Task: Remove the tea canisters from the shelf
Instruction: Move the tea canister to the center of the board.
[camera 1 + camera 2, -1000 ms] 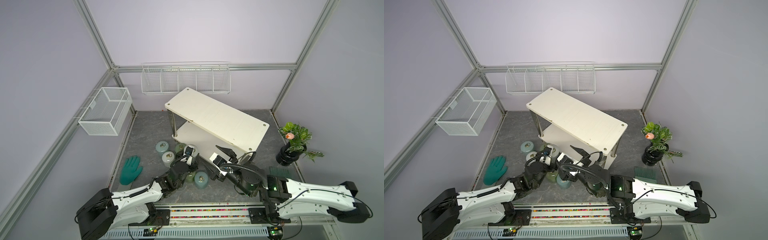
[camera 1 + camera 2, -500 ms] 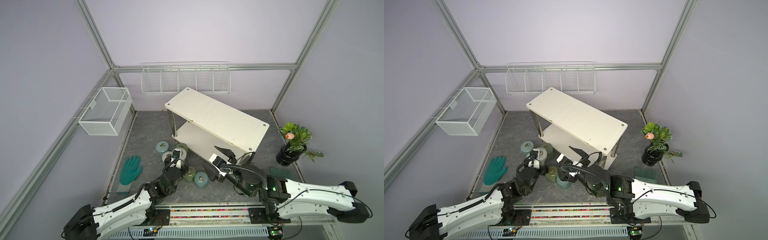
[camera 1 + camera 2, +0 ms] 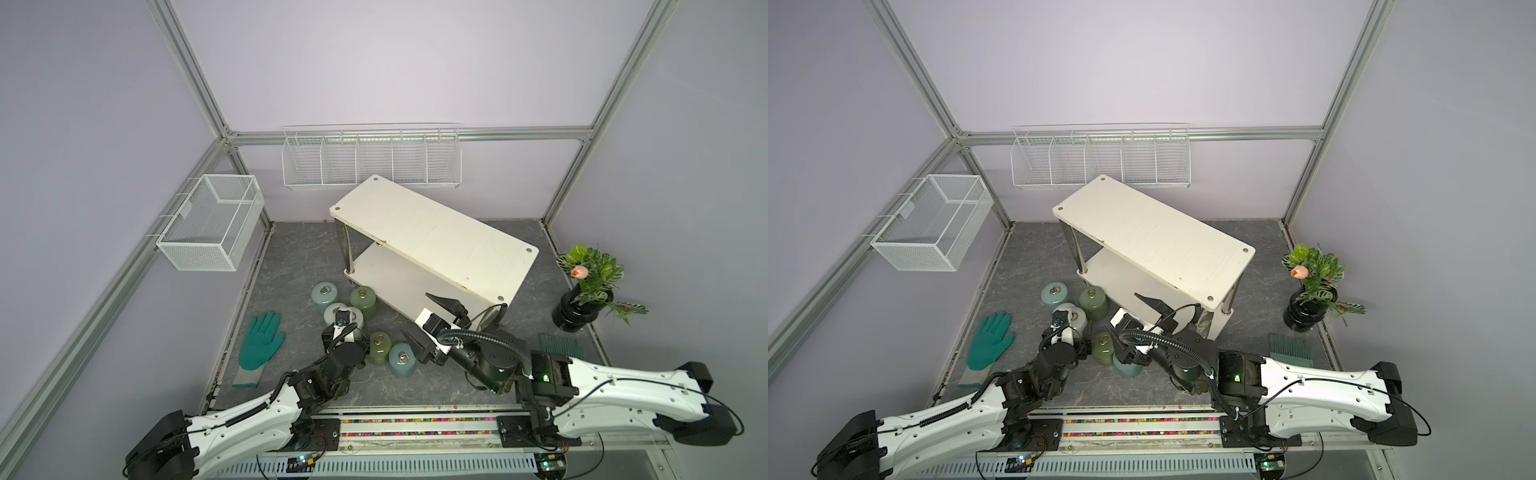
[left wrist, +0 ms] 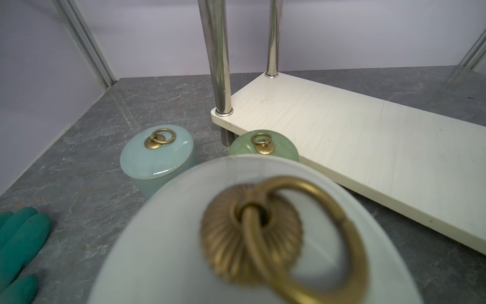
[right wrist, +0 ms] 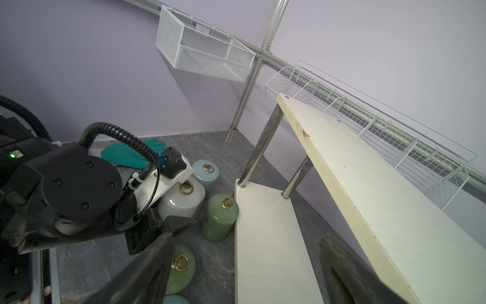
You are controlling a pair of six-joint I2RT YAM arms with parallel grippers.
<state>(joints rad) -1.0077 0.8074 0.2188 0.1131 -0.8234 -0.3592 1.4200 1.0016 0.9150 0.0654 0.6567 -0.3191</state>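
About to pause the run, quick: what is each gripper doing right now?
Left gripper: closed on a white tea canister.
Right gripper: open, empty.

teal glove (image 3: pixel 261 343), mesh basket (image 3: pixel 210 228), potted plant (image 3: pixel 588 291)

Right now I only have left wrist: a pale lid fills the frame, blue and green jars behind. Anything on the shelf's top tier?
Observer: No, the shelf has a bare top tier in both top views.
Operator: Right gripper?
Observer: The right gripper is open, holding nothing, by the lower tier's front edge.
Operator: More jars near me?
Observer: An olive canister and a light blue canister stand on the grey floor between the arms.
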